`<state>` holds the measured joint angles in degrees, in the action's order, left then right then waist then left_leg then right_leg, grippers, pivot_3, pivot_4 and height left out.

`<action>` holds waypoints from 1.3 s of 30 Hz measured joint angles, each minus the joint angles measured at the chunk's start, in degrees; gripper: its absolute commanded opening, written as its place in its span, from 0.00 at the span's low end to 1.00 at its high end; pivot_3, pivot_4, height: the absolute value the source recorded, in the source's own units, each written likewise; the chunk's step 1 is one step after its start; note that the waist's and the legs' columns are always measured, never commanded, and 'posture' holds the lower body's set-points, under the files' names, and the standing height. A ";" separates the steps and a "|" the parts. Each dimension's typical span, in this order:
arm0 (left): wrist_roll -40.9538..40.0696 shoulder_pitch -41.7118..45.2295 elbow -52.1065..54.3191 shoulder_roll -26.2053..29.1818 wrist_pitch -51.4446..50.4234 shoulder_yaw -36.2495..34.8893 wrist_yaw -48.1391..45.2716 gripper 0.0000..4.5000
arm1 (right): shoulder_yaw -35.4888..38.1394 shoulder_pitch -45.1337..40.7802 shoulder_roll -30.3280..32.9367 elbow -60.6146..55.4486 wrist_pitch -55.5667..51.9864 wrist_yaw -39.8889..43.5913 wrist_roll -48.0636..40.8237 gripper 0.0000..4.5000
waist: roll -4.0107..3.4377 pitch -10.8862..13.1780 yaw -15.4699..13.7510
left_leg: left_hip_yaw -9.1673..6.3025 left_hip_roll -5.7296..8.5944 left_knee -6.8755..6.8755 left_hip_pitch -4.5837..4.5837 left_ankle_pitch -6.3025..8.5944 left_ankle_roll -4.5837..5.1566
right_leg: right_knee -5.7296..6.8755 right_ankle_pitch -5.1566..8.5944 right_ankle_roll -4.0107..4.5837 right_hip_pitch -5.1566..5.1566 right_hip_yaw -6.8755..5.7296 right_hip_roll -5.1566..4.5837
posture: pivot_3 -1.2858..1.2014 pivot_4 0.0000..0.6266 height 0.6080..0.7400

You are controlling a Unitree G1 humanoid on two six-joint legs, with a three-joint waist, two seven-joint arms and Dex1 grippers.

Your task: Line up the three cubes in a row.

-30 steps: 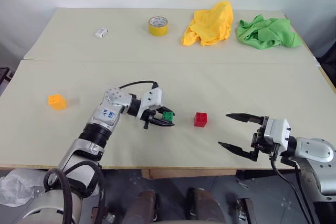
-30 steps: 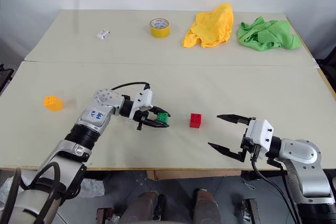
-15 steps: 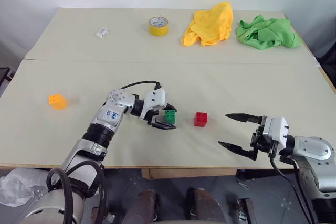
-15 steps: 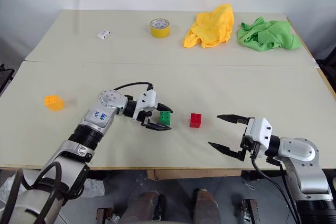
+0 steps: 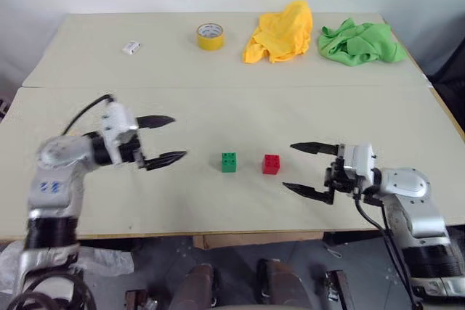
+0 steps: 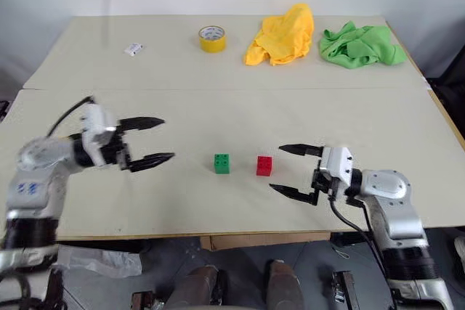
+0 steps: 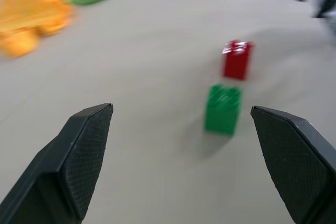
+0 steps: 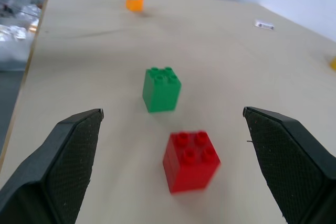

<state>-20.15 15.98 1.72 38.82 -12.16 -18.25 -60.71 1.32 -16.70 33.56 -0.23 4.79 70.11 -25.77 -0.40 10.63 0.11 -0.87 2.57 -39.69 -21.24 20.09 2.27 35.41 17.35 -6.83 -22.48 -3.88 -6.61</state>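
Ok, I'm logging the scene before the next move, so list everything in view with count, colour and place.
green cube: 1, green, near table centre, left of the red one, apart
red cube: 1, red, right of the green
orange cube: 1, orange-yellow, far left, seen past the left gripper
tape roll: 1, yellow, far table
white block: 1, white, far left
cloths: 2, yellow, green, far right
left gripper: open, empty
right gripper: open, empty

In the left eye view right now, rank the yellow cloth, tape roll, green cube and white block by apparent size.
1. yellow cloth
2. tape roll
3. green cube, though it sits nearer the camera, so its margin over the last is unsure
4. white block
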 measured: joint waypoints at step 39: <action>2.25 0.58 0.56 -16.41 -23.60 -15.29 67.47 0.99 | -7.63 -7.31 -4.03 -2.15 -6.47 1.61 1.53 1.00 | 0.22 -0.09 -0.19 | -0.01 0.03 0.07 0.02 0.16 -0.09 | 0.10 0.01 0.05 -0.15 0.13 0.12 | 0.52 0.24 1.00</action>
<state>-17.90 16.56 2.27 22.41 -35.76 -33.54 6.76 -6.31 -24.01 29.53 -2.38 -1.67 71.72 -24.24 -0.19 10.55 -0.08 -0.88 2.60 -39.62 -21.22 20.25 2.18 35.51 17.36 -6.78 -22.63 -3.75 -6.49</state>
